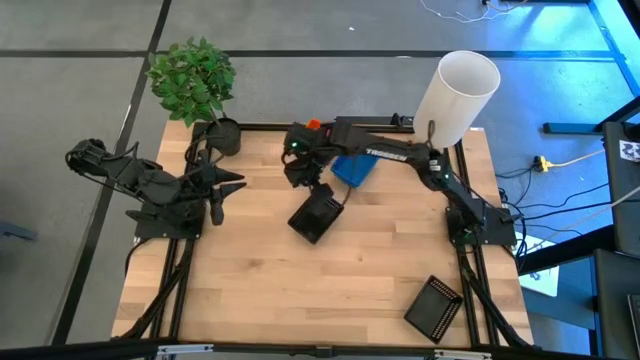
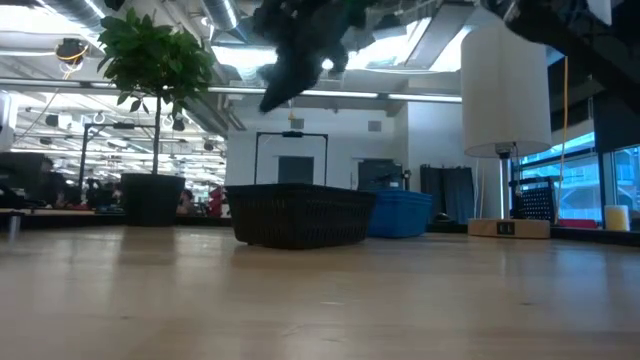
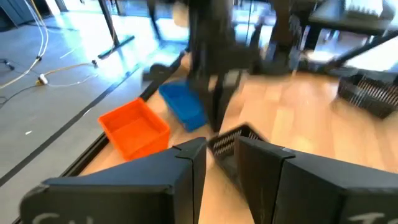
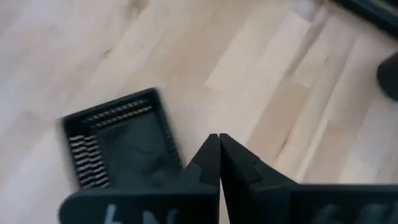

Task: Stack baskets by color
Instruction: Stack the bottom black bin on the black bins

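A black basket [image 1: 318, 213] rests on its bottom, mouth up, mid-table; it also shows in the low view [image 2: 300, 215] and below my right fingers [image 4: 118, 149]. A blue basket [image 1: 353, 168] stands just beyond it, and an orange basket [image 3: 134, 127] sits by the far edge. Another black basket [image 1: 433, 307] lies at the near right. My right gripper [image 4: 219, 140] hangs shut and empty above the table, beside the mid-table black basket [image 2: 290, 70]. My left gripper [image 3: 221, 152] waits open at the table's left [image 1: 232, 183], pointing toward the baskets.
A tall white cylinder [image 1: 458, 95] stands at the far right corner and a green potted plant [image 1: 195, 85] at the far left corner. Bare wood [image 1: 300, 290] lies in front of the baskets. My right arm [image 1: 385, 150] reaches over the blue basket.
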Controlling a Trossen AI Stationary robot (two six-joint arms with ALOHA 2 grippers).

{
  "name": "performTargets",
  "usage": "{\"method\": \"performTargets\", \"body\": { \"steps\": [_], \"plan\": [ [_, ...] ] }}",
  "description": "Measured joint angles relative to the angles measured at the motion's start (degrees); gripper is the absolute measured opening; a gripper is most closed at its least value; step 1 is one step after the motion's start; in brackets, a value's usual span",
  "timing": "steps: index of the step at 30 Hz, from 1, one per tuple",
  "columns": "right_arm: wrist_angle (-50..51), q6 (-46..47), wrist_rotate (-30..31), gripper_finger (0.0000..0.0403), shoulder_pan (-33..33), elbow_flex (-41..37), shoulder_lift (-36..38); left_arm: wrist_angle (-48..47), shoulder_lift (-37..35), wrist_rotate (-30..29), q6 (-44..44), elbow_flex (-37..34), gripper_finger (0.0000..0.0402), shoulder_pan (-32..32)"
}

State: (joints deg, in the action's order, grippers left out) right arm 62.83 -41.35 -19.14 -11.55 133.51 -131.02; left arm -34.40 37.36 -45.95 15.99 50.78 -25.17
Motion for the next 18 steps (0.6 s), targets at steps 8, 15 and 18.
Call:
{"method": "performTargets", "body": {
  "steps": [8,15,18],
  "plan": [
    [10.8,10.2,0.1,0.0,1.5,0.0,7.8,-1.8,0.0,4.7,0.1,0.0,0.0076,0.0],
    [21.7,21.0,8.1,0.0,7.4,0.0,14.8,-4.8,0.0,7.2,0.0,0.0,0.0076,0.0],
    [27.0,29.3,12.9,0.0,10.0,0.0,17.6,-6.6,0.0,8.4,-0.1,0.0,0.0076,0.0]
  ]
}}
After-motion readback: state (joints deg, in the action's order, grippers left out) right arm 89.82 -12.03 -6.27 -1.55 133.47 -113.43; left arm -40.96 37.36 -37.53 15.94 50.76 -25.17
